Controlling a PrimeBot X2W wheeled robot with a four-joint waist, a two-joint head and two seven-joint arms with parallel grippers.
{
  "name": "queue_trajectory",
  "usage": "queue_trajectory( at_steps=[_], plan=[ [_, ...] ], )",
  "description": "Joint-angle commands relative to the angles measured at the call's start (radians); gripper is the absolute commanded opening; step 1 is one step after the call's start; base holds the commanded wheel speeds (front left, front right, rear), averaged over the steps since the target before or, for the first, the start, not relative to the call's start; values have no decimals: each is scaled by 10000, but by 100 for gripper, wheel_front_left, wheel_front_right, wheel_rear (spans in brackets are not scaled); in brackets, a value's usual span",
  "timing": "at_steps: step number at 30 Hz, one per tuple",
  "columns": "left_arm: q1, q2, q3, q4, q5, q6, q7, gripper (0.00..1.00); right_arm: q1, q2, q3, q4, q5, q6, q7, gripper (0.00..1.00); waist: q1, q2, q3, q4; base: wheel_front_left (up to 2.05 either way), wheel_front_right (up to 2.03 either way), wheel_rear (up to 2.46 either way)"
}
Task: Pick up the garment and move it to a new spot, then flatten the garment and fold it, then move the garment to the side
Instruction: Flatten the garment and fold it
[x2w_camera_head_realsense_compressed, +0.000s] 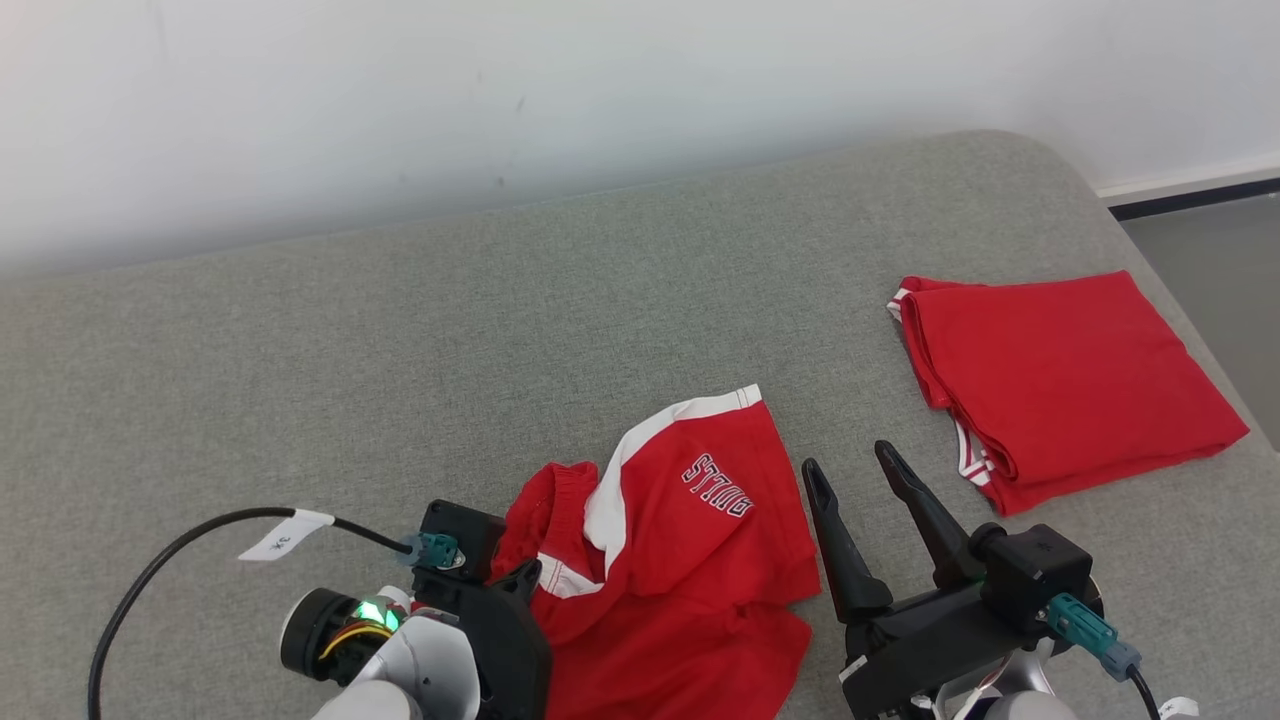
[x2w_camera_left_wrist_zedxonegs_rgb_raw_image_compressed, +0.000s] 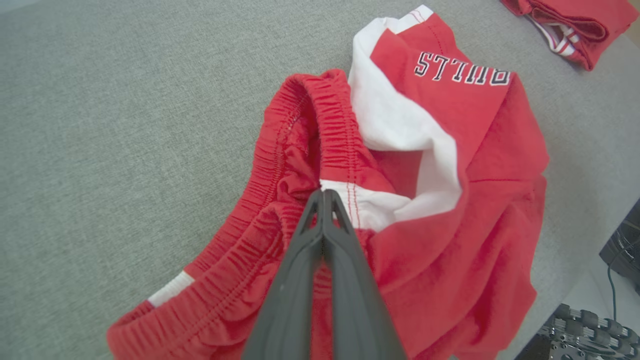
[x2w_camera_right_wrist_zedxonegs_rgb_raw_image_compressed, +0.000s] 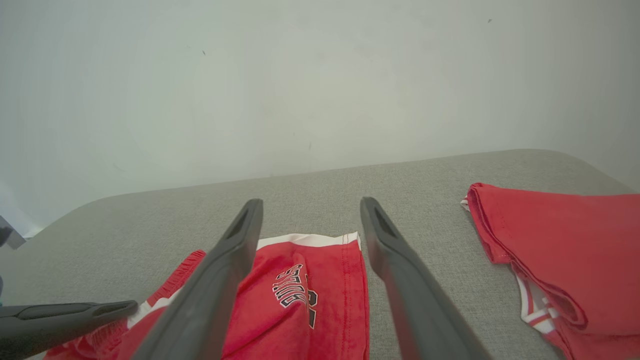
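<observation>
Where the grey cushioned surface (x2w_camera_head_realsense_compressed: 480, 330) meets the white wall (x2w_camera_head_realsense_compressed: 500, 90), its far edge runs across the head view at 12 o'clock and curves round a soft corner at 2 o'clock. Beyond its right edge, at 3 o'clock, a strip of grey floor (x2w_camera_head_realsense_compressed: 1225, 270) shows. Bare surface lies open from 9 o'clock through 12 o'clock, the widest free room on it. The red shorts (x2w_camera_head_realsense_compressed: 700, 560), white-trimmed and lettered, lie rumpled at 6 o'clock, close to the near edge, with one leg hem reaching toward 12 o'clock. A folded red garment (x2w_camera_head_realsense_compressed: 1070, 390) sits well apart at 3 o'clock, near the right edge. A black cable (x2w_camera_head_realsense_compressed: 230, 515) with a white tag arcs above the surface at 8 o'clock.

The left gripper (x2w_camera_left_wrist_zedxonegs_rgb_raw_image_compressed: 325, 196) is at the shorts' 9 o'clock side. Its two fingers are pressed together with no gap, and the tips are over the cloth where the gathered waistband meets a white panel. The right gripper (x2w_camera_head_realsense_compressed: 846, 456) is just beside the shorts on their 3 o'clock side, fingers spread wide and pointing toward 12 o'clock, holding nothing. It does not touch the cloth.
</observation>
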Motion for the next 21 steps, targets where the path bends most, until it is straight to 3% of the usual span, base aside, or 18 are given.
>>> queue_trajectory(
  at_steps=[1, 2, 10, 12, 13, 14, 15, 16, 17, 21],
  plan=[
    [-16, -35, -13, -9, -62, 1, 68, 28, 107, 1, 5, -26, -4, -24, -16, 100, 0, 0, -15, 37, 0, 0, 0],
    [-79, -53, -16, -8, -91, -14, 92, 99, 109, 1, 6, -34, -9, -24, -8, 100, 0, 0, -19, 56, 0, 0, 0],
    [-756, -140, -77, 215, -330, -265, 877, 100, 69, 1, 133, -21, 31, -24, 37, 100, 0, 0, -53, 57, 0, 0, 0],
    [-886, -136, -107, 332, -373, -315, 1058, 87, 29, 1, 212, 7, 73, -24, 29, 100, 0, 0, -53, -25, 0, 0, 0],
    [-921, -137, -129, 367, -388, -354, 1134, 62, 22, -1, 212, 16, 96, -24, 10, 100, 0, 0, -48, -64, 0, 0, 0],
    [-959, -141, -127, 396, -462, -367, 1224, 45, 20, -1, 200, 23, 107, -24, -8, 100, 0, 0, -37, -111, 0, 0, 0],
    [-1011, -141, -128, 409, -497, -409, 1300, 35, 24, 1, 171, 32, 96, -24, -14, 100, 0, 0, -25, -142, 0, 0, 0],
    [-1055, -133, -140, 406, -534, -422, 1376, 15, 26, 1, 138, 42, 96, -24, -39, 100, 0, 0, -8, -172, 0, 0, 0],
    [-1067, -135, -142, 385, -594, -429, 1444, 4, 22, 1, 120, 43, 96, -24, -55, 100, 0, 0, 11, -197, 0, 0, 0],
    [-1034, -88, -204, 322, -683, -479, 1668, 0, 2, 1, 81, 30, 83, -24, -77, 100, 0, 0, 61, -232, 0, 0, 0]
  ],
)
